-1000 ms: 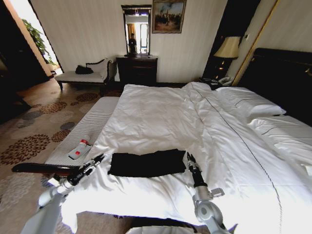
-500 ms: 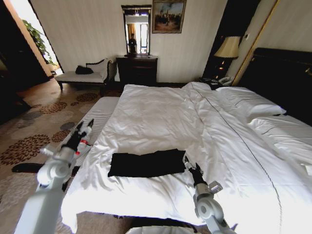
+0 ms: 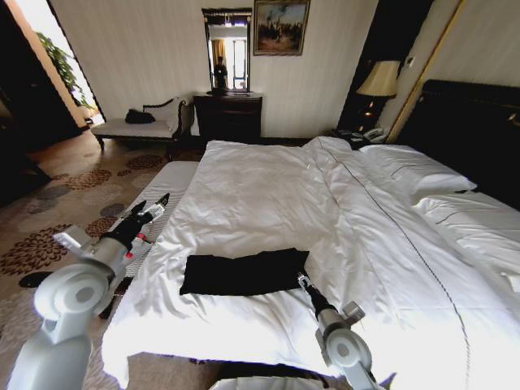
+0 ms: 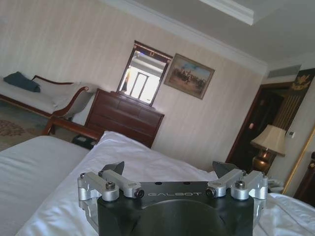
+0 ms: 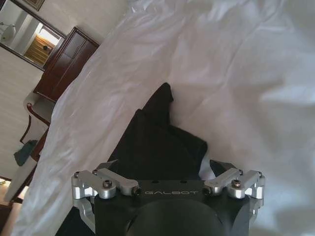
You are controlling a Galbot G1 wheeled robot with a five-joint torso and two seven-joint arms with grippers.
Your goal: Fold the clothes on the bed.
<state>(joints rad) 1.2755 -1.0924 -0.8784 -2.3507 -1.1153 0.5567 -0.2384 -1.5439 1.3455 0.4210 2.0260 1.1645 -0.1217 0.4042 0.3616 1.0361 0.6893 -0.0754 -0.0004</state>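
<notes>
- Clothes (image 3: 244, 272): one black T-shirt, lying as a flat rectangle on the white duvet (image 3: 268, 195) near the foot of the bed (image 3: 341, 227), on the side toward the robot.
- Right gripper (image 3: 302, 280): low over the duvet, tips at the shirt's near right corner. Fingers spread apart, nothing between them. Right wrist view has the gripper (image 5: 160, 168) directly over the black fabric (image 5: 152, 142); I can't tell whether the tips touch it.
- Right wrist view: shirt edge shows a raised pointed fold at the far end, white duvet on both sides.
- Left gripper (image 3: 153, 206): raised off the bed's left side, over the pale bench (image 3: 154, 211) alongside the mattress, well apart from the shirt. Pointing toward the far wall.
- Left wrist view: left gripper (image 4: 170, 169) fingers wide apart, empty, aimed over the duvet (image 4: 123, 162) toward the dresser (image 4: 125, 118).
- Bench top: a white bottle with red on it (image 3: 135, 244), partly behind the left arm.
- Bed layout: white pillows (image 3: 414, 171) at the right, against the dark headboard (image 3: 475, 130). Duvet wrinkled, hanging over the near edge.
- Room beyond: dark dresser (image 3: 228, 116) with mirror (image 3: 227, 50) on the far wall, framed painting (image 3: 281, 27) beside the mirror, lamp (image 3: 379, 81) in the corner by the headboard.
- Far left: pale chaise (image 3: 138, 126) with a dark item on it, patterned carpet (image 3: 57, 219) in front.
</notes>
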